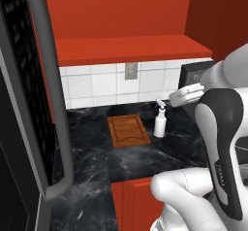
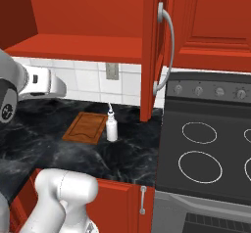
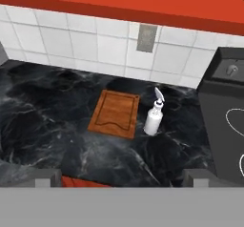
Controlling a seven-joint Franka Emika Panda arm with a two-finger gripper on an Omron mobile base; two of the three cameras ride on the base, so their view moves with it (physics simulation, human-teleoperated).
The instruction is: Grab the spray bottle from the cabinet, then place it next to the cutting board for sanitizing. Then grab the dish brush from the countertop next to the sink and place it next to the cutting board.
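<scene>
Fingers point(image 3: 47, 177) apart, spray bottle point(image 3: 153, 116) beside cutting board point(image 3: 115, 113)

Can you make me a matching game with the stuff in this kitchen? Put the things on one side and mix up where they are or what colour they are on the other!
Things:
1. spray bottle
2. cutting board
3. countertop
4. cabinet

Descriptions:
A. red, up on the wall, its door open
B. brown wood, lying flat on the worktop
C. black with thin white veins
D. white, standing upright right beside the board, on the stove side

Pairs: 1-D, 2-B, 3-C, 4-A
</scene>
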